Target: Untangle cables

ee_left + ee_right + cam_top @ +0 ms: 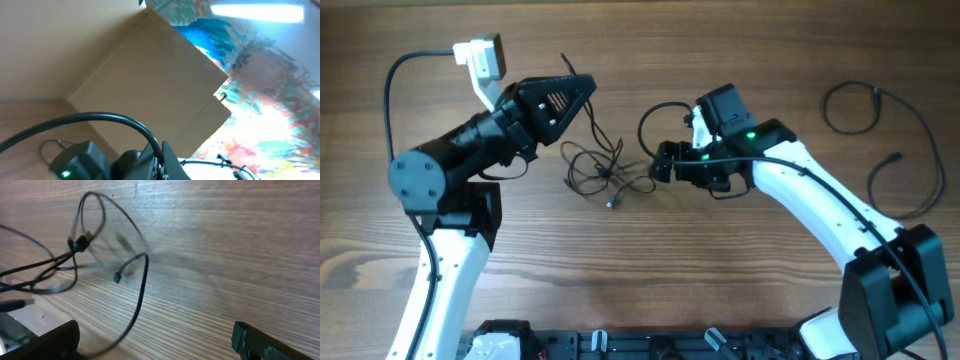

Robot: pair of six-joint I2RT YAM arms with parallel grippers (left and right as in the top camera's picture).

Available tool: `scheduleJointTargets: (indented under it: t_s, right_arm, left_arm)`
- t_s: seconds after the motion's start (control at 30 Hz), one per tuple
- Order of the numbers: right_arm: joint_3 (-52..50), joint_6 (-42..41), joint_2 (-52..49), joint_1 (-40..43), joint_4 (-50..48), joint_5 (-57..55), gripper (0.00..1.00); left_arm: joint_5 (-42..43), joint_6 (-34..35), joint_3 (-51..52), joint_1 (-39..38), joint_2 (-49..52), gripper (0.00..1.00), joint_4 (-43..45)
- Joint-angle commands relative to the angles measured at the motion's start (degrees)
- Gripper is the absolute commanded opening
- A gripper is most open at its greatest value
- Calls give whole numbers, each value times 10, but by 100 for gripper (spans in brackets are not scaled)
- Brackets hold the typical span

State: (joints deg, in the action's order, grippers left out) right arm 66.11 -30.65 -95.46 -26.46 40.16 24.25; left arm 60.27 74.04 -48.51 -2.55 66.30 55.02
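right gripper point(660, 163) is down low over the table point(720, 290), jaws spread as wide as they go, nothing clamped. from its wrist camera the two dark fingers point(55, 340) sit at the bottom corners, and one thin black cord runs down across the wood through the gap between them. just ahead of the open jaws lies the tangle of cables point(605, 170), a loose knot of thin loops at the middle of the table, with a small plug point(117, 277) at the end of a curling strand and a bigger loop standing up behind it. over to the left gripper point(582, 88): it's raised and tilted, jaws together. a fine strand rises from the tangle and passes right by its tip, but whether it's pinched there i can't tell. its own camera looks up at a cardboard box point(150, 85), closed fingertips showing at the bottom middle. well off to the right, a separate cord point(880, 110) lies in wide open curves by itself.
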Motion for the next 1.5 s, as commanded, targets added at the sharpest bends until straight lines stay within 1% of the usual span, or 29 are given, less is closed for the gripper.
scheduleJointTargets:
  t_s: [0.0,0.1,0.17,0.27,0.33,0.47,0.6,0.7,0.87,0.97,1.0,1.13,1.47]
  right_arm:
    - [-2,-16,-10,-13,-16,12,100]
    - [-2,-45,-10,-17,-42,11,100]
    - [-2,-66,-10,-17,-66,11,100]
    - [-2,-70,-10,-17,-100,14,100]
    - [-2,-69,-10,-17,-101,31,100]
    - [-2,-14,-16,-29,-89,103,100]
    - [-2,20,-21,-58,-69,125,100]
    - [-2,33,-21,-85,-58,123,100]
    - [-2,32,-21,-113,-58,122,100]
    - [-2,29,-21,-123,-58,100,100]
    - [-2,14,-21,-129,-58,71,99]
    - [-2,6,-21,-137,-60,38,100]
    - [-2,5,-25,-151,-77,36,100]
  left_arm:
    - [-10,47,-3,3,-6,4,19]
    - [-10,78,-3,3,-6,4,33]
    - [-10,84,-3,3,-6,4,49]
    - [-10,94,-3,3,-6,4,71]
    - [-12,94,-3,3,-6,4,81]
    - [-18,94,-3,10,-6,4,85]
    - [-31,93,-3,15,-6,4,85]
    - [-35,93,-3,20,-6,4,85]
    - [-35,93,-3,28,-6,4,85]
    - [-36,93,-3,28,-6,4,85]
    - [-35,93,-3,28,-6,4,85]
    - [-40,93,-3,28,-6,4,85]
    - [-64,94,-3,28,-6,4,85]
